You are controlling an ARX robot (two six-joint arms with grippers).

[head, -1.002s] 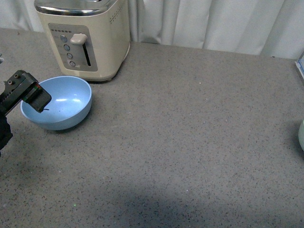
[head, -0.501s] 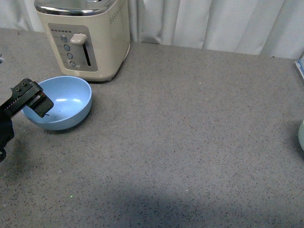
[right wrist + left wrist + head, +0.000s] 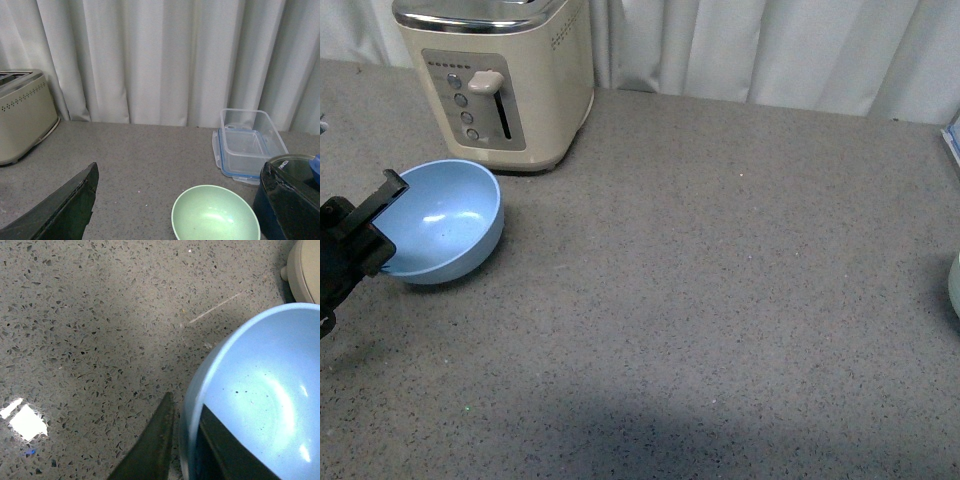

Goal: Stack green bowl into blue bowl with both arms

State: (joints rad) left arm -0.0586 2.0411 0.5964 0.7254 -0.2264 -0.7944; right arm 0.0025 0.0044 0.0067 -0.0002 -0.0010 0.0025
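The light blue bowl [image 3: 445, 222] sits tilted on the grey counter in front of the cream toaster [image 3: 500, 80]. My left gripper [image 3: 372, 232] is shut on the blue bowl's near-left rim, one jaw inside and one outside; the left wrist view shows the rim [image 3: 192, 405] between the dark fingers [image 3: 155, 440]. The pale green bowl [image 3: 216, 215] sits on the counter between my right gripper's wide-open jaws in the right wrist view. In the front view only a sliver of the green bowl [image 3: 954, 285] shows at the right edge. The right gripper [image 3: 180, 210] is open and empty.
A clear plastic container with a blue-edged lid [image 3: 247, 145] stands behind the green bowl, near the white curtain [image 3: 160, 60]. A dark round object [image 3: 300, 172] sits beside it at the right. The toaster also shows in the right wrist view [image 3: 25, 115].
The left gripper has closed on the blue bowl's rim and drawn back toward the left; the bowl has tipped and shifted slightly left.
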